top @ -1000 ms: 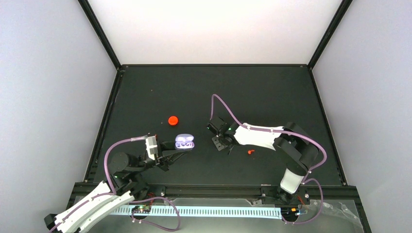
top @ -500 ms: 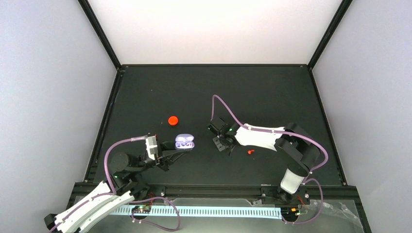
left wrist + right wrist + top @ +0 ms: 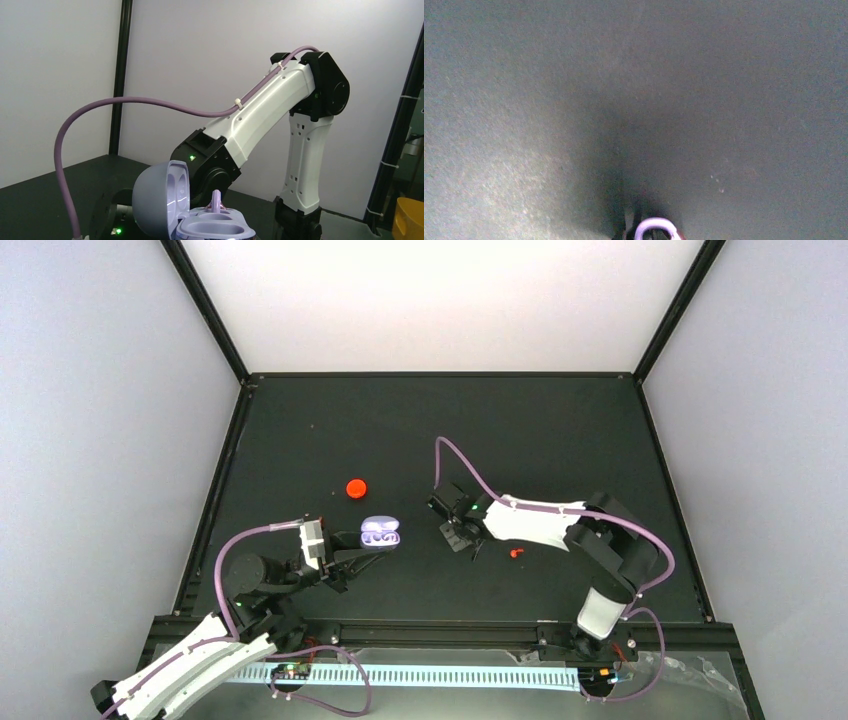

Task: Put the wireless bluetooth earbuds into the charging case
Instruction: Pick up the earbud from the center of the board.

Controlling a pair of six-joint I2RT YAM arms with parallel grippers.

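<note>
Our right tool (image 3: 468, 543) has just closed on an earbud (image 3: 654, 229) at the tabletop's (image 3: 560, 430) middle, so we judge it ready to lift toward the open case (image 3: 380, 533), pinched by our left tool (image 3: 362, 553) nearer the left edge

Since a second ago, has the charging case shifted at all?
No. In the top view the charging case sits nearer the arms and right of the red cap, same gap as before.

Open mat (image 3: 425, 540) between charging case (image 3: 380, 534) and right gripper (image 3: 470, 543); red cap (image 3: 355, 488) just beyond the case.
</note>
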